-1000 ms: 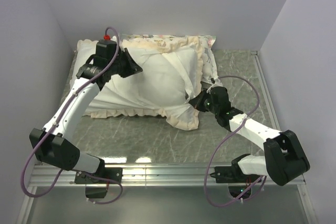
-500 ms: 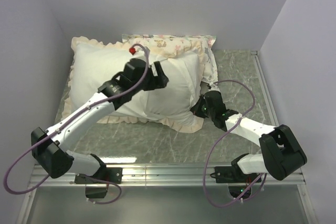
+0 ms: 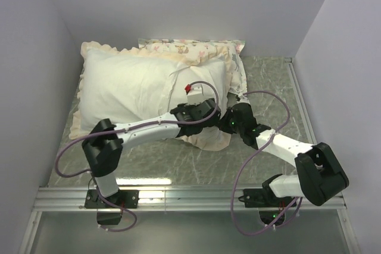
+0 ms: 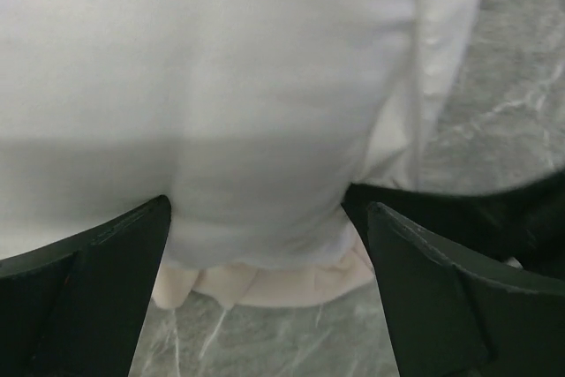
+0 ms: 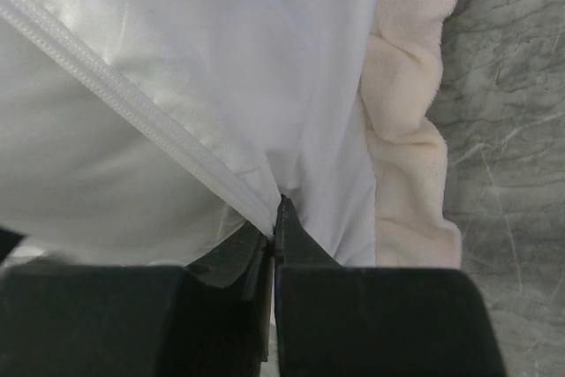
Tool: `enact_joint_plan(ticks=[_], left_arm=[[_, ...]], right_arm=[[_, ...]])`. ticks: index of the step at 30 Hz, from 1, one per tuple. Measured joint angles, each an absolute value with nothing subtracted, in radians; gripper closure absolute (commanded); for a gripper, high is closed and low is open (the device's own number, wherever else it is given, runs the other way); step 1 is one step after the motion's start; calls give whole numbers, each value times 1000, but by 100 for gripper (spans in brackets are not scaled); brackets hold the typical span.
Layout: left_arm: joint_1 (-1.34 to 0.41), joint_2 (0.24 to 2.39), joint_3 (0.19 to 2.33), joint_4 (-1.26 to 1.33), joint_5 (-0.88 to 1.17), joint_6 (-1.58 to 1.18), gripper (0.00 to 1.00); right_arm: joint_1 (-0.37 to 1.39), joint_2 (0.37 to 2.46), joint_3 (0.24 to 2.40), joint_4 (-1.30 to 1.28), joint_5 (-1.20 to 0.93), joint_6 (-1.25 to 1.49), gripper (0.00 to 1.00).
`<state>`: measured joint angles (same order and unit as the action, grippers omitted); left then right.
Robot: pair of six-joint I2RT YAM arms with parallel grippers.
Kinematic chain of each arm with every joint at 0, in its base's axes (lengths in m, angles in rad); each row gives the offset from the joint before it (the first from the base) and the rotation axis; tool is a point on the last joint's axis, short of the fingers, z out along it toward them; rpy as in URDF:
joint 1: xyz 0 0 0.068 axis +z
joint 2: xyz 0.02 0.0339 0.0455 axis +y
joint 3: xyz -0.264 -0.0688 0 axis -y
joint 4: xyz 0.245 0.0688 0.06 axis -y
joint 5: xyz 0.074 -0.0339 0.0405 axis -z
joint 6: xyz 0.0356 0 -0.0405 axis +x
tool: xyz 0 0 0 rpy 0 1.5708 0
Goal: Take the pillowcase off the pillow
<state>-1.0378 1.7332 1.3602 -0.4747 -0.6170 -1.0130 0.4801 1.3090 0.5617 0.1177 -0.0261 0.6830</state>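
We swung our left arm (image 3: 143,128) away from over the middle of the pillow. It went across the top and down to the near right corner, just beside our right hand (image 3: 225,123). Our left hand (image 3: 209,114) had been shut up there, but it opened wide. The far left corner lay in place. It stayed about where it was, and its frill (image 3: 95,47) still showed along that edge.
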Motion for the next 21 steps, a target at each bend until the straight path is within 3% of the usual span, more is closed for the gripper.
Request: enact_joint_plan(ticks=[4,5,6,7,8,10,21], left_arm=[[-1010,1800,1377,-460,-614,-1056,1],[-997,1805,1377,-452,-605,-1065,9],[-985,1807,1377,-443,-596,-1073,21],[-971,1810,1377,-432,-584,-1078,40],[-957,1813,1377,-422,-568,-1081,73],[-927,1817,1375,-403,-536,-1070,100],[-842,1826,1435,-414,-399,-1032,100]], right_arm=[[480,1303,559,110,-27,687,100],[480,1301,557,109,-27,687,100],[480,1298,557,107,-27,687,100],[480,1295,557,106,-27,687,100],[480,1290,557,104,-27,687,100],[480,1282,557,101,-27,687,100],[480,1248,557,99,-19,683,100]])
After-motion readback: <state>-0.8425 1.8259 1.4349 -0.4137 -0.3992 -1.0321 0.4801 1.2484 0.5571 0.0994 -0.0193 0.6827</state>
